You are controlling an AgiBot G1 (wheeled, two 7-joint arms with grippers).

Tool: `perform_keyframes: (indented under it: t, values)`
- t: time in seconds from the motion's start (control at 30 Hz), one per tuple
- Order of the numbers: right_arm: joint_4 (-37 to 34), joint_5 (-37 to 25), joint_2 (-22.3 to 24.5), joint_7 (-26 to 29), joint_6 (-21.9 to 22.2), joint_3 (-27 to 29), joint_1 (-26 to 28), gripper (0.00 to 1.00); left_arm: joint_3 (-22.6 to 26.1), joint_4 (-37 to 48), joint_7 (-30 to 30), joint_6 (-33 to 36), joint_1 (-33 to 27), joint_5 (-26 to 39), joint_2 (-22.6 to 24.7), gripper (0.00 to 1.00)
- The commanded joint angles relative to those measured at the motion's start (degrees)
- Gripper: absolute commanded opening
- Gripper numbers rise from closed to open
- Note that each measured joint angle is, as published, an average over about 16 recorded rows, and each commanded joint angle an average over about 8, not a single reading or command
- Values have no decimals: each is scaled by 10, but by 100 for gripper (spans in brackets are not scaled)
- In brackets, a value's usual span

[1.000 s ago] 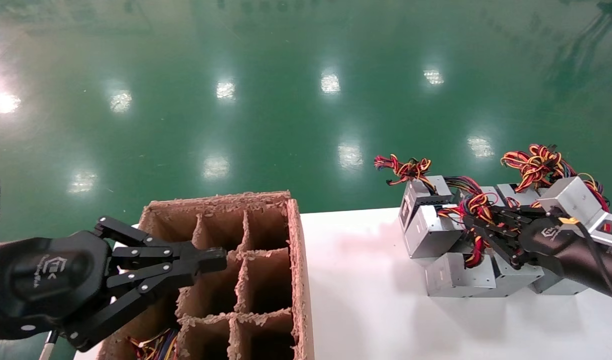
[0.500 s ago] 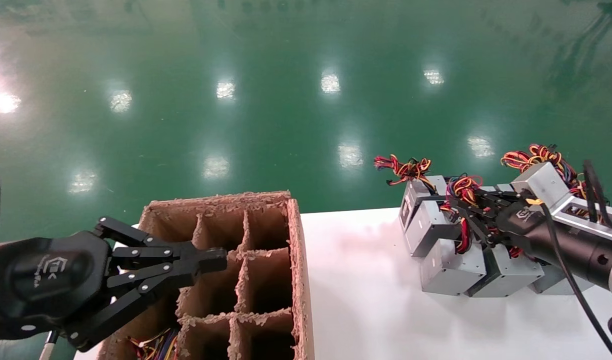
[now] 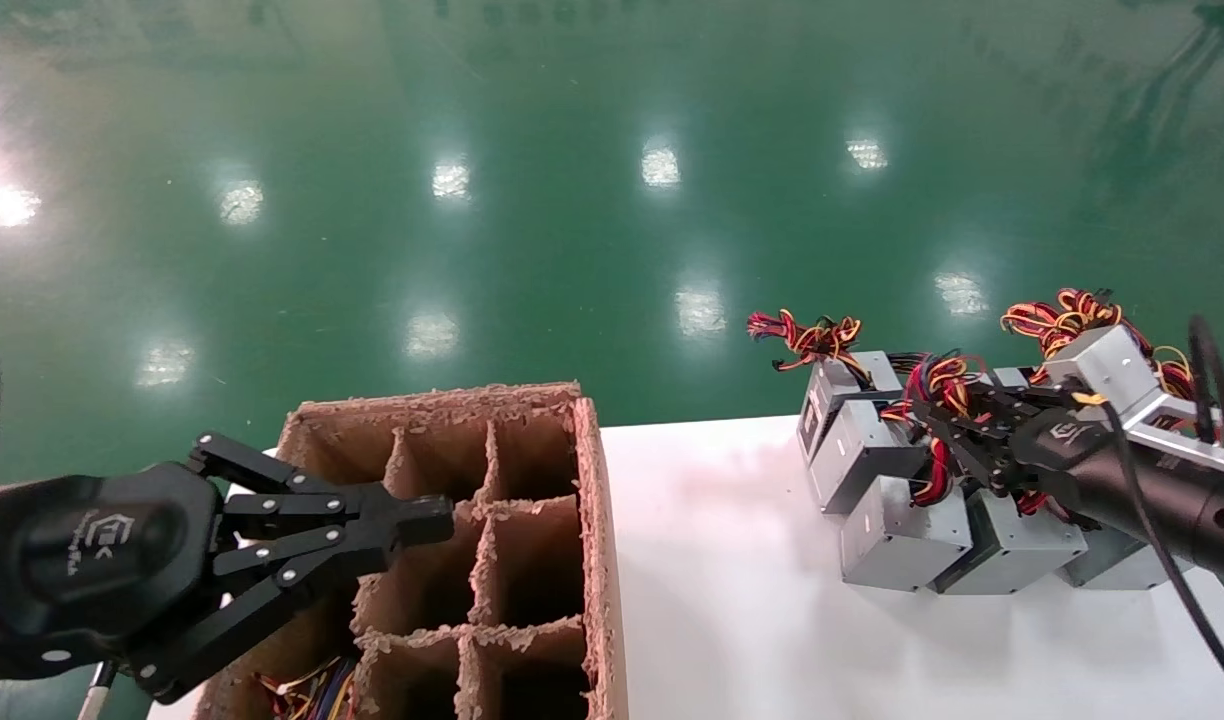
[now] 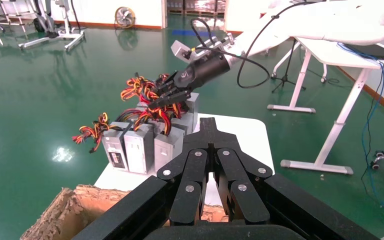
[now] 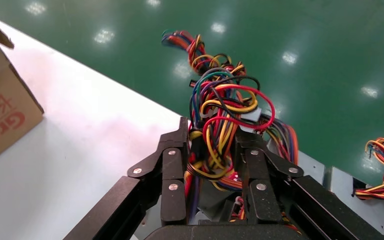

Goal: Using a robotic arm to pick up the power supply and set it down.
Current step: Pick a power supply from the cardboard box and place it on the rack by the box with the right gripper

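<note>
Left black linkage-finger gripper point(image 3: 427, 520) parked, fingers closed on nothing, over the brown cardboard divider box point(image 3: 532, 470); coloured wires point(image 3: 307, 690) show in its near-left cell, other visible cells look empty. White table point(image 3: 732, 600) carries a cluster of silver-grey metal boxes point(image 3: 907, 545). Right gripper point(image 3: 937, 435) is opening around the wire bunch point(image 5: 220, 125) of the silver-grey power supply point(image 3: 857, 455) in that cluster.
</note>
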Motion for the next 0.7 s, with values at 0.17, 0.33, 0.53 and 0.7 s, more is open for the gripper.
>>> perform_keyframes:
  t: [0.17,0.33,0.53,0.7]
  values:
    - [8,17,5,-7,6,13,-11,100,0,0,0,0,0,0,0,0]
    - [21,25,10,-16,14,23,-15,100,0,0,0,0,0,0,0,0]
    - [43,43,3,-38,19,42,-7,100,0,0,0,0,0,0,0,0]
    - [51,62,-17,-71,6,55,7,100,0,0,0,0,0,0,0,0]
